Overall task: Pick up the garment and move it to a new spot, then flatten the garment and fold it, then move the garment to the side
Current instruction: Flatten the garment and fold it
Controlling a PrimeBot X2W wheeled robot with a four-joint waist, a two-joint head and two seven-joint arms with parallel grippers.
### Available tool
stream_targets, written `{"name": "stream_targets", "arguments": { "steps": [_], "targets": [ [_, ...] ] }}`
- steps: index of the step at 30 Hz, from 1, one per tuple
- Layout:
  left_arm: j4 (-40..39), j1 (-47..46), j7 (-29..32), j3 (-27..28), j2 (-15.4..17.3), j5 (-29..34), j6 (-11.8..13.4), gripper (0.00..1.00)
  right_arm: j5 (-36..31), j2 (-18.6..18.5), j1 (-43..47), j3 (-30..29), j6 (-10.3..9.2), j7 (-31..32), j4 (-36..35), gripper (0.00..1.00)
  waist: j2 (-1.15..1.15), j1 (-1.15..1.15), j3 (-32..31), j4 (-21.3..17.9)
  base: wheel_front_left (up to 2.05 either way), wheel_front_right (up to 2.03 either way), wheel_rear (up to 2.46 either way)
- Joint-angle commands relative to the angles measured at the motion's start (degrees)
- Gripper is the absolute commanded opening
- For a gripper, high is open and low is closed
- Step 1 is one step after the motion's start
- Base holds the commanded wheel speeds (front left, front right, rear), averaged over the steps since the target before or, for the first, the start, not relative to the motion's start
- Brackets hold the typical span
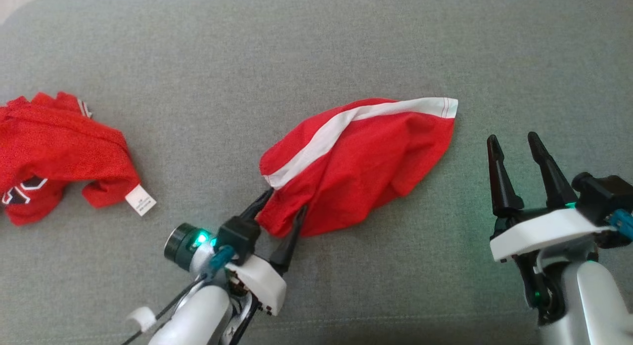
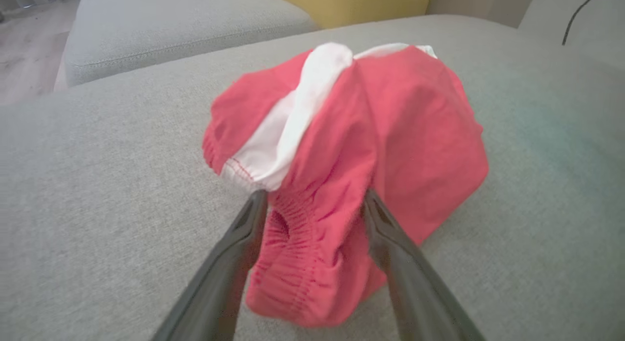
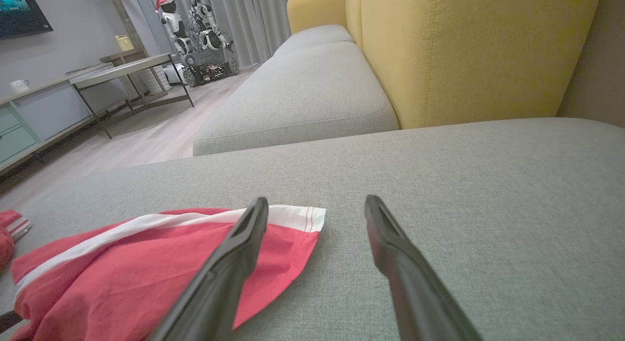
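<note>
Lying crumpled at the left of the sofa cushion [image 1: 198, 63], the garment [image 1: 54, 137] is well apart from both grippers. The left gripper [image 1: 286, 200] fingers are spread loosely about the smaller red garment [image 1: 366, 157]. The right gripper [image 1: 511, 136] fingers are parted and empty. A single hem layer is best pinched. Two garments and two grippers are counted.

Looks out over a broad grey fabric seat [image 3: 464, 184] to a second grey cushion [image 3: 302, 87] and a mustard-yellow backrest [image 3: 464, 53] behind. Takes in pale wood floor [image 3: 146, 136] beyond, with a metal-legged table [image 3: 122, 70], a low cabinet [image 3: 44, 111] along a grey wall [image 3: 78, 18] and a dark screen [image 3: 19, 11] above. Ends at pale curtains [image 3: 263, 13], with a robot figure in a Santa hat [image 3: 171, 13] in front, under soft, even light.
</note>
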Motion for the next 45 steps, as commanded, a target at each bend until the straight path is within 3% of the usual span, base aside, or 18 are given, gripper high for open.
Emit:
{"name": "stream_targets", "arguments": {
  "steps": [1, 15, 24, 32, 45],
  "targets": [
    [-2.45, 0.09, -0.82, 2.64, 0.28, -0.87, 0.33, 1.0, 0.25, 0.19, 0.4, 0.93, -0.04, 0.19, -1.97, 1.0, 0.0, 0.0, -0.57, 0.13, 0.0, 0.0, 0.0],
    [-12.05, 5.41, -1.05, 14.08, -0.8, -10.88, 3.43, 1.0, -0.4, 0.24, 2.19, 0.81, -0.04, 0.64, -3.1, 1.0, 0.0, 0.0, -4.13, 1.47, 0.0, 0.0, 0.0],
    [-14.89, 7.31, -1.06, 20.03, 4.34, -9.69, 7.79, 1.0, -1.23, 0.06, 3.87, 0.56, -0.04, 0.65, -3.53, 1.0, 0.0, 0.0, -5.93, 1.83, 0.0, 0.0, 0.0],
    [-17.5, 9.31, -1.07, 20.29, 6.29, -7.47, 9.08, 1.0, -1.68, 0.1, 5.0, 0.57, -0.04, 1.04, -3.99, 1.0, 0.0, 0.0, -6.93, 1.76, 0.0, 0.0, 0.0],
    [-17.79, 9.33, -0.62, 19.72, 6.37, -8.12, 9.09, 1.0, -1.78, 0.16, 4.86, 0.42, -0.04, 1.47, -4.36, 1.0, 0.0, 0.0, -6.48, 1.77, 0.0, 0.0, 0.0]
  ]
}}
